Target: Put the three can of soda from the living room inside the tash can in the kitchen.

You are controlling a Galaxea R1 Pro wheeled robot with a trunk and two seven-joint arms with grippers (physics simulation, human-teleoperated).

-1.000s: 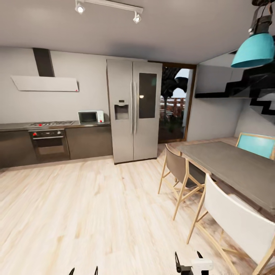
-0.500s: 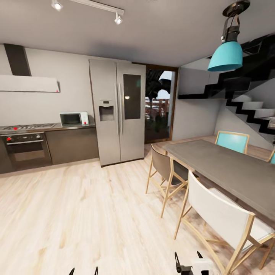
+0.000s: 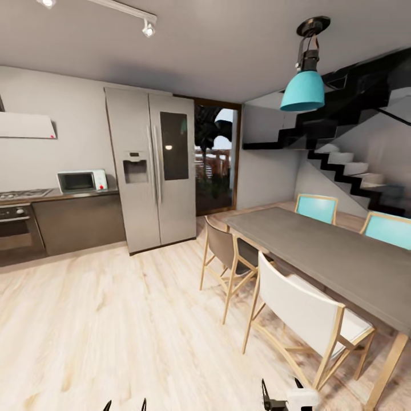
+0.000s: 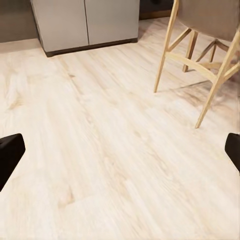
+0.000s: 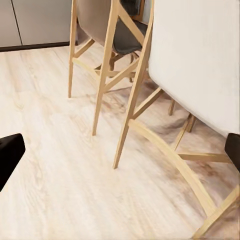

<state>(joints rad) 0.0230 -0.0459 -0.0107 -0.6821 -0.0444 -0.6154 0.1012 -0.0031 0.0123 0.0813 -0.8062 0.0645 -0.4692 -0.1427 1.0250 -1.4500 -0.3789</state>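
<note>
Kitchen at ten o'clock: one fridge, one microwave. Four chairs around one table at two o'clock. Left gripper and right gripper spread wide, holding nothing.

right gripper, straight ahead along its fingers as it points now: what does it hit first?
Probably the white chair: its pale wooden leg frame crosses the middle of the right wrist view, between the spread black fingertips. The wood floor lies behind it. Depth is unclear, so the line might pass under the seat to the floor.

Camera panned right; fridge further left
</note>
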